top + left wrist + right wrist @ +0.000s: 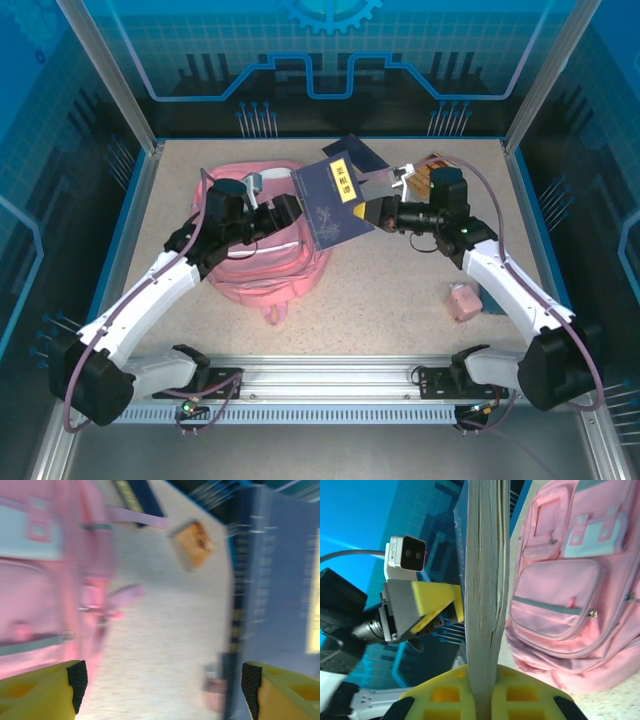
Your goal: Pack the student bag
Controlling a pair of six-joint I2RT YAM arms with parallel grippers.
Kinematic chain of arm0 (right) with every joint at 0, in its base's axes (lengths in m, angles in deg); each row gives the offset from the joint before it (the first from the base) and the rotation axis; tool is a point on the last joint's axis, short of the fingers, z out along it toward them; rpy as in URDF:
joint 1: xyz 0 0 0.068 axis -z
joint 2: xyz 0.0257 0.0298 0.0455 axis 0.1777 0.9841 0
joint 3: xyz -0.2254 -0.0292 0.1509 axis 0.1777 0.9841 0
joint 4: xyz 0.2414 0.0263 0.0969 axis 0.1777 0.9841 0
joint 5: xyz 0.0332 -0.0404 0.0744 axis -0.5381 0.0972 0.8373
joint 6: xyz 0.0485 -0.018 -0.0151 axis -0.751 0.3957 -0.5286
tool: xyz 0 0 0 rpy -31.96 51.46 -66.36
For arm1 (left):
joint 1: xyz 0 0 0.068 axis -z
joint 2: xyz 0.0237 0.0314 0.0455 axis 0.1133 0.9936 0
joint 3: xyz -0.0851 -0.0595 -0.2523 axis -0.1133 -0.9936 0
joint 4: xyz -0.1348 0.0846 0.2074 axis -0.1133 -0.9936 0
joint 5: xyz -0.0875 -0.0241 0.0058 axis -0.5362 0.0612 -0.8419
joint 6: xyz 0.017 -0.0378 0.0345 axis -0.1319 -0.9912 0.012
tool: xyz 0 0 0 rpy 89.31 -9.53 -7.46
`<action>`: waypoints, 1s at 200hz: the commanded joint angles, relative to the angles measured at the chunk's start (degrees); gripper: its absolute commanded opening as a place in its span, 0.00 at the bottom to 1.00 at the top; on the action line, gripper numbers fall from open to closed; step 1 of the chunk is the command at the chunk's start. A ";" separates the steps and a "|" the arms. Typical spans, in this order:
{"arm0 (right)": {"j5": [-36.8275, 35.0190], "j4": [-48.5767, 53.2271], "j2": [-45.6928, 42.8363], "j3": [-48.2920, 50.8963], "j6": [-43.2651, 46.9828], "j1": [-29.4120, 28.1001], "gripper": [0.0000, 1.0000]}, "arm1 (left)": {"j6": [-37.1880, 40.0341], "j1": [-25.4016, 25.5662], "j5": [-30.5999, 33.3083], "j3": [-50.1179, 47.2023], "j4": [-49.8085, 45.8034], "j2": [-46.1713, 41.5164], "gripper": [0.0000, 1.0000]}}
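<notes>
One blue book (pixel 325 212) is standing clamped in the right tool (pixel 482 682); the left tool (pixel 160 680) is gaping beside the pink backpack (pixel 255 268).

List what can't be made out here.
- Top external: whether the student bag is unzipped; the left arm and the blue book cover part of it.
- Left wrist: motion blur; the orange-brown item is unidentifiable.
- Right wrist: book seen edge-on in the right gripper; cover unreadable.
- Top external: small pink object, too small to identify.
</notes>
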State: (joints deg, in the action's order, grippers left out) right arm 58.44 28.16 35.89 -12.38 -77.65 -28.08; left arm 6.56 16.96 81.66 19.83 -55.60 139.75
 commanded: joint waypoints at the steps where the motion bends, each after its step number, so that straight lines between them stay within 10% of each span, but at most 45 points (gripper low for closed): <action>1: -0.41 11.30 -2.00 -4.67 17.19 1.79 0.00 | 16.85 -0.46 13.71 3.06 -21.46 -0.01 0.84; 200: -9.99 24.40 2.98 -5.87 25.26 3.76 0.00 | 38.66 5.49 16.32 9.18 -28.47 22.20 0.76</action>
State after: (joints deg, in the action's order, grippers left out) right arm 48.52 51.97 39.08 -17.81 -52.64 -25.18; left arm 42.27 22.00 96.92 26.26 -82.53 159.60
